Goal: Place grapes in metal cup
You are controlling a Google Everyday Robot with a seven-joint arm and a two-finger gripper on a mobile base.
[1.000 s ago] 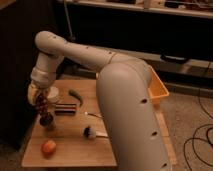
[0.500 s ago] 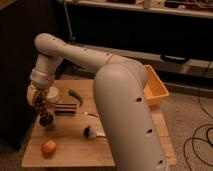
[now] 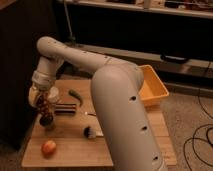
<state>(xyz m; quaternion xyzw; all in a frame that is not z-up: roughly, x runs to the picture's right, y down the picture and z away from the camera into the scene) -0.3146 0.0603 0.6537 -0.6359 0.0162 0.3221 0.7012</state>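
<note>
Camera view: over the left end of a wooden bench (image 3: pixel 125 150), the arm's tool (image 3: pixel 42 98) is closed on the dark grapes (image 3: pixel 44 108), which hang just above the metal cup (image 3: pixel 48 124). An orange-red apple (image 3: pixel 48 147) lies nearer the front.

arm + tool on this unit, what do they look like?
Arm: thick rounded off-white segments, rows of small dark holes in the shells, no loose cables showing. Tool, above the left side of the wooden table: pale round wrist housing, darker towards the tip.
</note>
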